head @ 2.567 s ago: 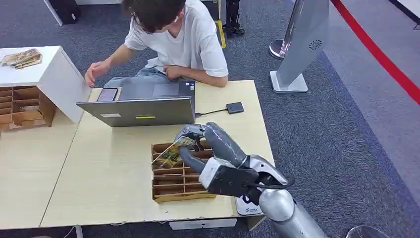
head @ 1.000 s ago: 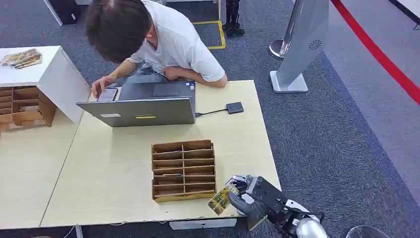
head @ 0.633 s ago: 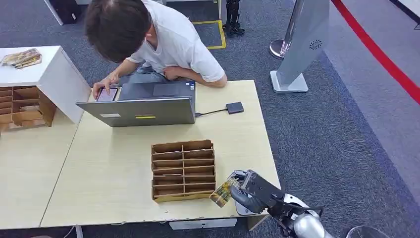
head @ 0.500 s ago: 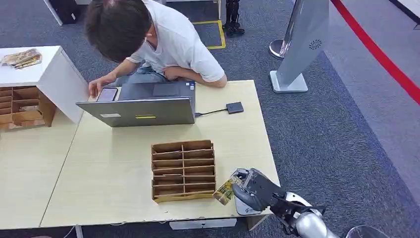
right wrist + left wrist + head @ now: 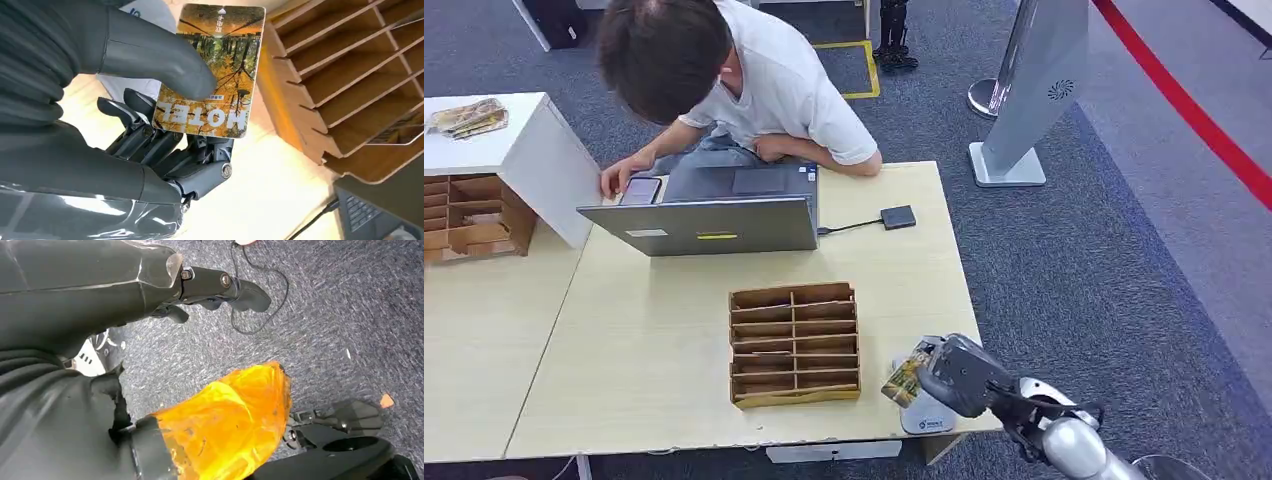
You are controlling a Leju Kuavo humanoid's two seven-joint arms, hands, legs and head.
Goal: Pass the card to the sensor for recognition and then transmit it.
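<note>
At the lower right of the head view, the card [image 5: 908, 371] is pinched between thumb and fingers of the right hand [image 5: 952, 375] above the white sensor [image 5: 923, 415] at the counter [image 5: 624, 340] edge, while the left hand's [image 5: 220, 287] fingers are open, holding nothing.

- Head view: bright, even indoor light; the pale wooden counter [image 5: 654, 340] shows only soft, faint shadows, and the picture is sharp.
- Right wrist view: the glossy grey cover of the right hand [image 5: 90, 165] carries white glare streaks; the autumn-forest printed hotel card [image 5: 212, 75] reads crisp.
- Left wrist view: dimmer; the near dark grey left hand [image 5: 75, 295] is slightly soft.
</note>
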